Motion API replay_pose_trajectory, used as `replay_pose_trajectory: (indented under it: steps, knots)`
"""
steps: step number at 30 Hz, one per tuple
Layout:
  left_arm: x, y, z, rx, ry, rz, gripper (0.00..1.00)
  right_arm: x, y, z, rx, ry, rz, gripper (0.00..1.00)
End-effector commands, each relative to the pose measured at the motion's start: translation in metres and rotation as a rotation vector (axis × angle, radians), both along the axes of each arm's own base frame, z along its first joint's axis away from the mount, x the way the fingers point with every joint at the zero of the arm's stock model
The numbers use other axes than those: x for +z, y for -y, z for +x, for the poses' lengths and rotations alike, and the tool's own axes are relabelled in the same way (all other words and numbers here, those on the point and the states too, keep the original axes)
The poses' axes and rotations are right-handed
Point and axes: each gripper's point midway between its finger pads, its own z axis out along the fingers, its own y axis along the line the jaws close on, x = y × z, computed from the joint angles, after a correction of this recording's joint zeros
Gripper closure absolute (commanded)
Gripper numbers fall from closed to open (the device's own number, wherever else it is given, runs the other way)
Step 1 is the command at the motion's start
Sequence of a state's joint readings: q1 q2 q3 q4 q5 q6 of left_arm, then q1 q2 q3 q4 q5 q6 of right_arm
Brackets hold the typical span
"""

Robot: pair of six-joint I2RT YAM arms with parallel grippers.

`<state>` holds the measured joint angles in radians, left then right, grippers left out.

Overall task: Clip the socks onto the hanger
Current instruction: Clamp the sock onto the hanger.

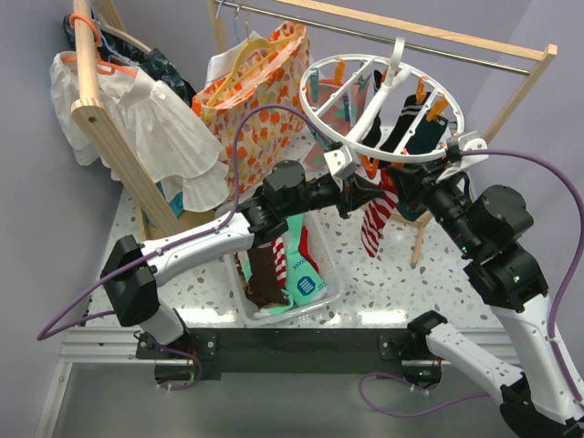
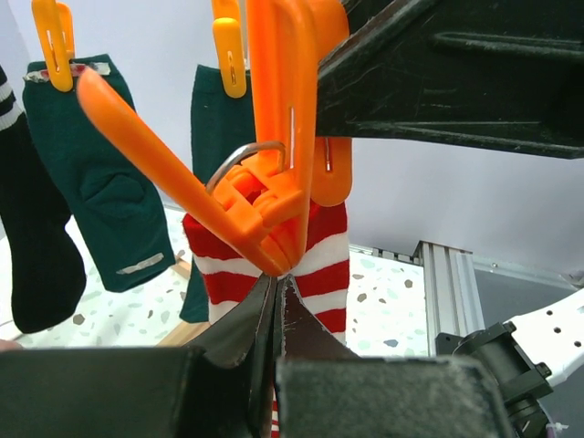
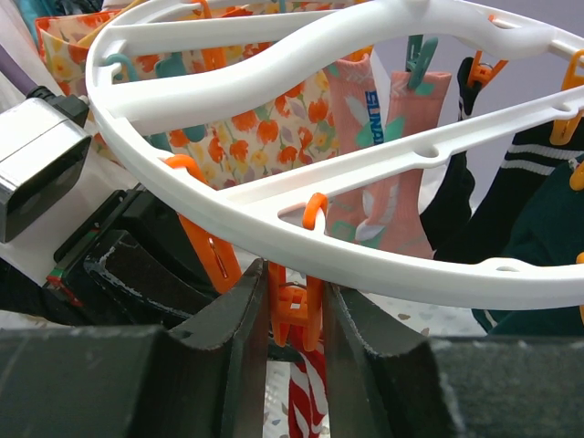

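The white round hanger (image 3: 383,265) hangs from the rail with orange and teal clips along its rim. My right gripper (image 3: 297,292) is shut on one orange clip (image 3: 306,315), its two fingers pressing the clip's handles just under the rim. Directly below, my left gripper (image 2: 278,278) is shut on the top edge of a red-and-white striped sock (image 2: 324,265), held up at that clip's mouth (image 2: 274,196). In the top view both grippers (image 1: 370,193) (image 1: 408,182) meet under the ring's near side. Dark green socks (image 2: 100,201), a black sock (image 2: 32,265) and a pink sock (image 3: 374,155) hang clipped.
A clear basket (image 1: 239,292) on the table holds a brown sock (image 1: 265,274) and a teal sock (image 1: 306,287). A floral bag (image 1: 255,91) and a white shirt (image 1: 155,128) hang at the left. The wooden rail frame (image 1: 411,35) spans the back.
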<state>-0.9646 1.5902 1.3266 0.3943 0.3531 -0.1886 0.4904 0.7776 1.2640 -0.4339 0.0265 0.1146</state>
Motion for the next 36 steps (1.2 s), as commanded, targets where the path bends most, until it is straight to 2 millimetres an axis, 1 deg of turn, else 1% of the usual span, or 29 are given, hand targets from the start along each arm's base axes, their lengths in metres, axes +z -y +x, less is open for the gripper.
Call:
replay_pose_trajectory:
  steps: [1,10,14,23,30,36]
  knots:
    - [0.038,-0.008,-0.007,-0.012,0.066,-0.075,1.0,-0.001,-0.009,-0.006,0.06,-0.004,-0.012,0.91]
    - [0.052,-0.005,-0.002,0.0,0.076,-0.097,1.0,-0.003,-0.011,-0.006,0.068,-0.009,-0.013,0.91]
    - [0.057,-0.005,-0.004,-0.007,0.082,-0.11,1.0,-0.005,-0.011,-0.006,0.07,-0.014,-0.014,0.91]
    - [0.057,-0.006,-0.006,-0.017,0.083,-0.118,1.0,-0.003,-0.011,-0.007,0.071,-0.007,-0.012,0.91]
    - [0.075,-0.008,-0.01,-0.029,0.08,-0.187,1.0,-0.004,-0.014,-0.008,0.085,-0.01,-0.002,0.91]
    - [0.081,-0.009,-0.013,-0.041,0.066,-0.234,1.0,-0.005,-0.015,-0.008,0.089,-0.01,0.008,0.91]
